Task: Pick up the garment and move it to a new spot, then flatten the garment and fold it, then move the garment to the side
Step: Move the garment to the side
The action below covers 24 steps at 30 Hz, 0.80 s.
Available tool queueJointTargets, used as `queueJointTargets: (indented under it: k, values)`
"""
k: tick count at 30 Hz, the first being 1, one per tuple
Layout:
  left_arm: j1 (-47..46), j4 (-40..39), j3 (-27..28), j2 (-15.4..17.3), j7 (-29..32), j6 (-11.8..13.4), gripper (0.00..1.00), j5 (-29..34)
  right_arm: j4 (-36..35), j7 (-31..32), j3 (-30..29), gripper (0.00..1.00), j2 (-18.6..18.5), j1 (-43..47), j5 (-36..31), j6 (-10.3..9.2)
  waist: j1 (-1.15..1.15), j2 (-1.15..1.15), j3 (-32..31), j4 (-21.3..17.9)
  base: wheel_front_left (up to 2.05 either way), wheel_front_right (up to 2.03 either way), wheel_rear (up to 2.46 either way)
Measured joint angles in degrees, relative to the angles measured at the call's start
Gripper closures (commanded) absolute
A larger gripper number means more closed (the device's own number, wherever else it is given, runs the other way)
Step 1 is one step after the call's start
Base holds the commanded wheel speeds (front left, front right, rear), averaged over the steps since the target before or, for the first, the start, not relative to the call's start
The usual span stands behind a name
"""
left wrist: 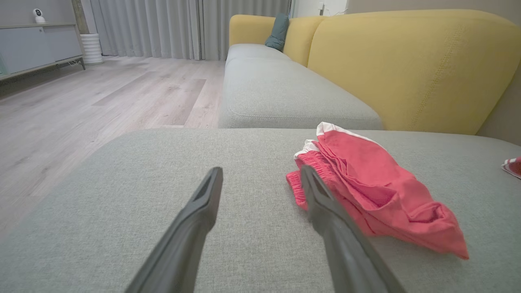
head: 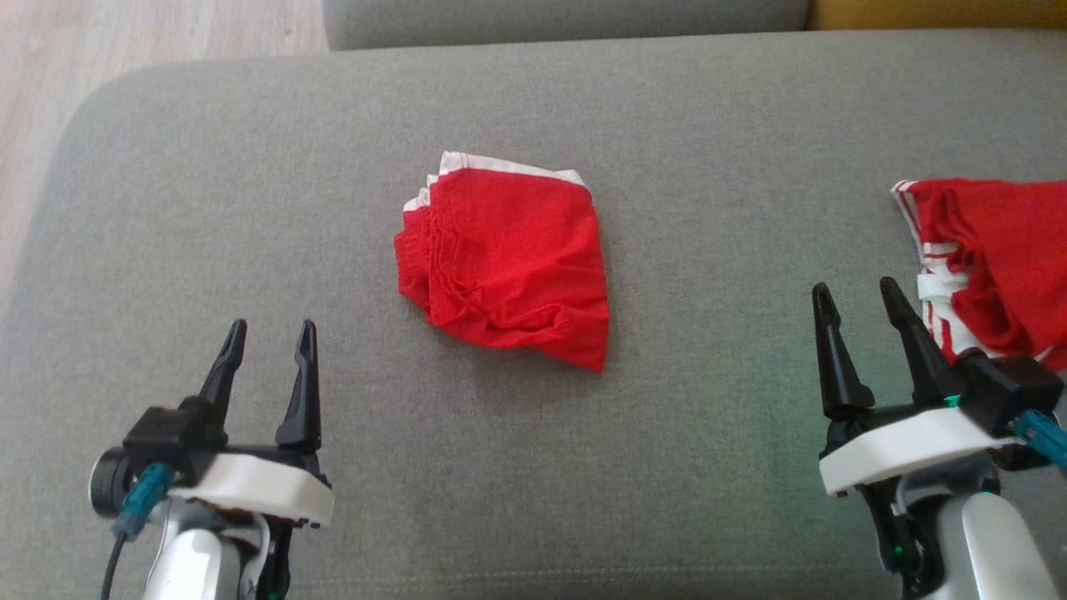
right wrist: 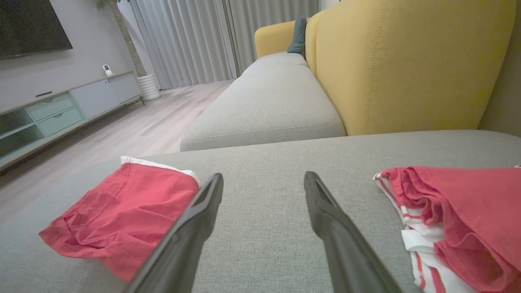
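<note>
A broad grey sofa cushion (head: 667,467) spreads in front of you, with pale wooden floor (head: 42,75) beyond its far left corner. In the left wrist view a yellow backrest (left wrist: 407,69) rises behind it.

Near the middle of the cushion lies the garment (head: 508,258), red with a white band along its far edge. It looks doubled over into a rough, rumpled wedge. A gathered elastic edge runs down its left side, and a point of cloth trails toward you at the lower right.

A second red garment (head: 1000,250), striped in white, is bunched at the cushion's right edge, well apart from the first.

The left jaws hover low at your lower left, with their two dark fingers (head: 302,383) spread apart and nothing between them. The right jaws hover at your lower right, just beside the striped heap, with fingers (head: 834,358) likewise apart and empty. The garment sits between the two, ahead of both and touching neither.

Expect thin, light, limp cloth that sags and slides open when lifted. The gathered elastic edge is probably your firmest hold, since it is thicker and several layers can be pinched together there. The trailing point would likely peel away a single layer.
</note>
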Motion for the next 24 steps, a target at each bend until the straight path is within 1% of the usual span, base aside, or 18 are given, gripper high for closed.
queueJointTargets:
  k: [4,7,9,14,19,21,24]
  values:
    - [-0.97,-0.20,-0.34,0.07,-0.05,-0.01,0.00,0.00,2.05,0.77,0.26,0.00,0.00,-1.70,-0.09,0.00,0.00,0.00,1.77,0.56,0.00,0.00,0.00]
    - [-4.37,-0.25,-1.66,0.05,-0.09,-0.37,0.00,0.00,6.55,1.46,2.02,0.00,-0.01,-7.17,-0.16,0.00,0.00,0.00,4.15,1.58,0.00,0.00,0.00]
    - [-5.25,-0.24,-1.94,0.00,-0.13,-0.54,0.00,0.00,7.88,1.65,2.71,0.00,-0.02,-8.72,-0.14,0.00,0.00,0.00,4.76,1.93,0.00,0.00,0.00]
    - [-8.66,0.07,-3.20,-0.12,-0.58,-1.04,0.00,0.00,15.77,1.72,9.12,0.00,-0.18,-16.50,0.78,0.00,0.00,0.00,7.71,4.06,0.00,0.00,0.00]
    - [-10.56,1.22,-3.90,-0.60,-0.65,-1.57,0.00,-0.01,24.39,2.96,16.23,0.00,-0.26,-22.86,4.30,0.00,0.00,0.00,9.73,6.24,0.00,0.00,0.00]
    - [-10.93,1.36,-3.92,-0.82,-0.65,-1.59,0.00,-0.16,27.57,3.90,17.17,0.00,-0.26,-24.59,5.59,0.00,0.00,0.00,10.18,6.96,0.00,0.00,0.00]
    - [-10.95,1.33,-3.94,-1.19,-0.65,-1.60,0.00,-0.23,31.84,5.86,16.99,0.00,-0.48,-26.15,6.17,0.00,0.00,0.00,10.41,7.73,0.00,0.00,0.00]
